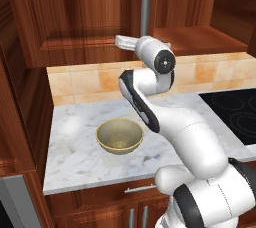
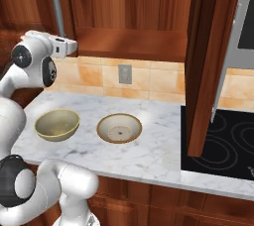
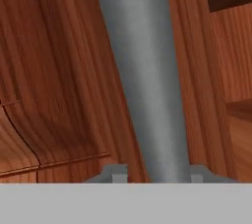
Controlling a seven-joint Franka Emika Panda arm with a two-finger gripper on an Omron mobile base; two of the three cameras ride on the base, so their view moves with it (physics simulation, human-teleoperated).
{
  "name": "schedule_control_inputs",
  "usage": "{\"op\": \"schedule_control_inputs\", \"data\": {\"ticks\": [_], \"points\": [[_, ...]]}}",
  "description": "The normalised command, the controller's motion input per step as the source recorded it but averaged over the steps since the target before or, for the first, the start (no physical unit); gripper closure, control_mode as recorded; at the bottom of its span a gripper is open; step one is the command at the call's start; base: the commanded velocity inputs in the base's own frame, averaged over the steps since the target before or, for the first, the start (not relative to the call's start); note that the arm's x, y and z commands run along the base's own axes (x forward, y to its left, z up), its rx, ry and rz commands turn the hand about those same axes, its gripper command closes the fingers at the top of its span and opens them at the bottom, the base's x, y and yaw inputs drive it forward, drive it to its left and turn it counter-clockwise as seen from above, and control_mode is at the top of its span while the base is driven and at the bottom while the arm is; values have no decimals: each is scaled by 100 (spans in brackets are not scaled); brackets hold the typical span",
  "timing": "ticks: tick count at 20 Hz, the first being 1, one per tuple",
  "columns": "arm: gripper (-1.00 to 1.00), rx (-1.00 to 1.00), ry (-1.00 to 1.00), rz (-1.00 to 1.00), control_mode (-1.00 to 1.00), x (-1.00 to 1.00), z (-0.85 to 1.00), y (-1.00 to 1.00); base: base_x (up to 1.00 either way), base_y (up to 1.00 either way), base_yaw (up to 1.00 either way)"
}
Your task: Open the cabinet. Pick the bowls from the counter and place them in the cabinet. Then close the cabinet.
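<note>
The cabinet's left door [image 1: 85,17] is shut. Its right door [image 2: 203,61] stands swung open, showing the wooden shelf [image 2: 134,41]. My gripper [image 3: 155,175] is raised at the lower end of the left door's silver bar handle [image 3: 142,70], also seen as the handle [image 1: 145,7] and the handle [image 2: 58,9]. One fingertip sits on each side of the bar, with a small gap on one side. The deep olive bowl [image 1: 120,136] rests on the marble counter [image 1: 75,167]. The shallower speckled bowl [image 2: 119,128] sits to its right, beside the deep bowl [image 2: 57,124].
A black stovetop [image 2: 223,141] lies to the right of the counter [image 2: 158,158], under the open door. A wall outlet [image 2: 125,74] sits in the tiled backsplash. My white arm [image 1: 165,117] reaches over the counter between the bowls.
</note>
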Motion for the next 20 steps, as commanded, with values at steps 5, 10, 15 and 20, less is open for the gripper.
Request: {"op": "schedule_control_inputs", "data": {"ticks": [5,10,15,20], "points": [[100,-15,-81,27,-100,100,-83,0,0,0,0],[100,-12,-62,9,-100,100,-56,0,0,0,0],[100,-8,-22,0,-100,100,10,6,0,0,0],[100,-7,-1,0,-100,92,65,17,0,0,0]]}}
